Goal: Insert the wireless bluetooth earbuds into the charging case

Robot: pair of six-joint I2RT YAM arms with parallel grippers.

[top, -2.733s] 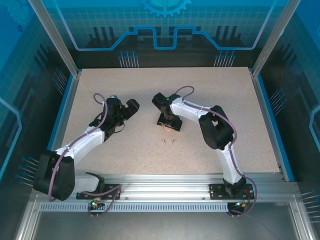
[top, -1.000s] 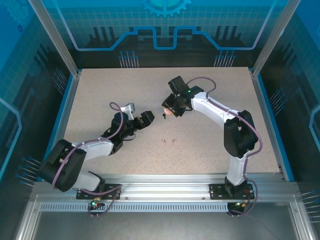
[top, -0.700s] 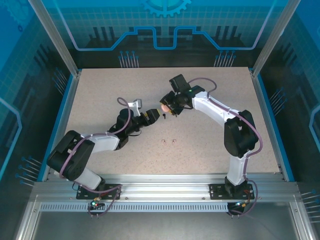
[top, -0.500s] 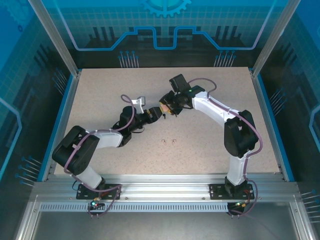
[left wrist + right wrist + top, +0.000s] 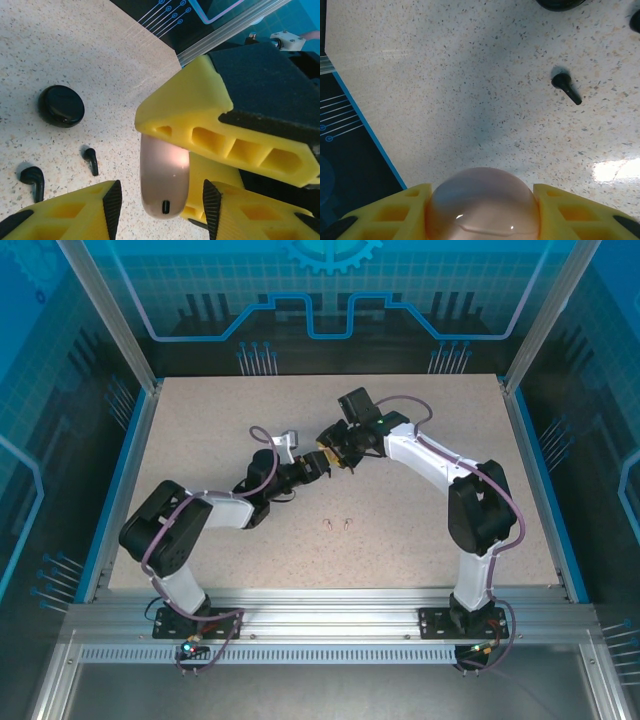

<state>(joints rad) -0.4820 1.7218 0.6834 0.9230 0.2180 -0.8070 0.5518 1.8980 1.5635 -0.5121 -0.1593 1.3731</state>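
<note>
Earbuds all lie loose on the counter, so by my reckoning nothing is seated yet. My right claw is clamped on the pink case and holds it in the air above the counter's middle. My left claw stands astride the same case, jaws parted. I see a sliver of gap on each side, so I judge it is not gripping. The pink case looks shut to me, and opening it seems to be the step in hand. The black case sits closed on the counter. Near it lie the two black buds. The two pale buds lie side by side, nearer the arm bases. All four insertions are left.
</note>
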